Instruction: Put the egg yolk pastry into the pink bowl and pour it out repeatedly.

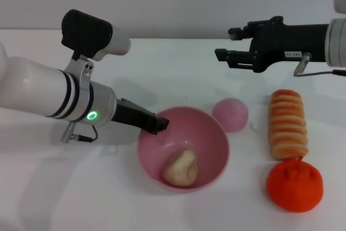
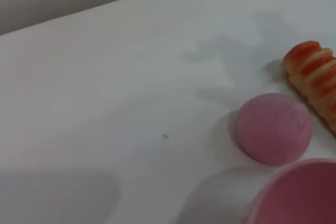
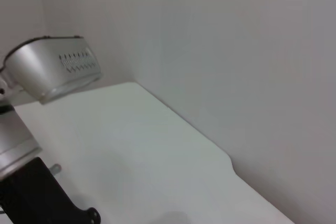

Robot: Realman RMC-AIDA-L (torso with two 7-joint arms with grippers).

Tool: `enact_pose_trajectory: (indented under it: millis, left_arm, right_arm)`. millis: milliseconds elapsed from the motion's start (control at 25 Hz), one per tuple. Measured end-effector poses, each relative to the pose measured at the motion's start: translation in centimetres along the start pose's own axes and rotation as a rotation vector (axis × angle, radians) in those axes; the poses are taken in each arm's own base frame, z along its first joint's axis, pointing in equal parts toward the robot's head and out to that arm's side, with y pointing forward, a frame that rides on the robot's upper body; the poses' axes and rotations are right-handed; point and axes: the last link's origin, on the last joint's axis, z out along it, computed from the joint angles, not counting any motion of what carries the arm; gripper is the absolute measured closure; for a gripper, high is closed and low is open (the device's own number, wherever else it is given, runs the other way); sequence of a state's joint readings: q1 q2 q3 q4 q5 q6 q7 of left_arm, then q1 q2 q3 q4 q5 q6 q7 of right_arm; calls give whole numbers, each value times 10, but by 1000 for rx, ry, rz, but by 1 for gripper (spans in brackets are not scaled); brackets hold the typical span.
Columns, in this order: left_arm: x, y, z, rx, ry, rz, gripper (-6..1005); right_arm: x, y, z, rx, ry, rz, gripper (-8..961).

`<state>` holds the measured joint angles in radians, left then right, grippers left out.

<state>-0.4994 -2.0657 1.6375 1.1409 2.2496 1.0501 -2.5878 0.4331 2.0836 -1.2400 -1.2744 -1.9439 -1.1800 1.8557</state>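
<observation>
- We see the egg yolk pastry (image 1: 181, 168) lying inside the pink bowl (image 1: 211, 133), low on its inner wall, on the side nearest the camera.
- The pink bowl stands upright on the white table (image 1: 162, 68).
- The left gripper (image 1: 159, 124) sits at the bowl's left rim; its dark fingers look clamped on that rim, though the contact itself is hard to make out.
- The right gripper (image 1: 227, 44) hangs in the air above the far side of the table, well apart from the bowl, its fingers spread and holding nothing.
- A small pink dome (image 1: 230, 114) sits just beside the bowl's far right edge.
- A ridged orange-and-cream roll (image 1: 287, 124) lies to the right, with an orange fruit-shaped piece (image 1: 294, 184) touching its near end.
</observation>
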Motion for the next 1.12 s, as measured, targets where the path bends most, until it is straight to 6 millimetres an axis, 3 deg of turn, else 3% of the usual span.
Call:
enact_pose_trajectory:
  millis: [280, 600, 640, 720, 800, 880, 960, 1120]
  left_arm:
    - [4, -3, -5, -6, 22, -32, 806]
    - [23, -21, -34, -4, 158, -92, 616]
    - [27, -28, -45, -4, 212, -117, 591]
    - [27, -28, -45, -4, 212, -117, 541]
    - [25, -45, -79, -95, 451, -191, 480]
    - [24, -47, -83, -106, 480, -196, 407]
    - [6, -64, -113, -195, 738, -260, 372]
    - [-32, -89, -145, -207, 1032, -324, 374]
  right_arm:
    - [8, -1, -3, 3, -7, 20, 390]
    - [18, -10, -8, 53, -10, 62, 389]
    - [19, -12, -8, 63, -15, 74, 388]
    - [24, -15, -11, 84, -46, 122, 388]
    - [30, -21, -17, 108, -108, 198, 388]
    - [36, -26, -25, 128, -195, 276, 388]
    - [45, -33, -35, 157, -298, 363, 388]
    - [75, -45, -62, 243, -532, 589, 388]
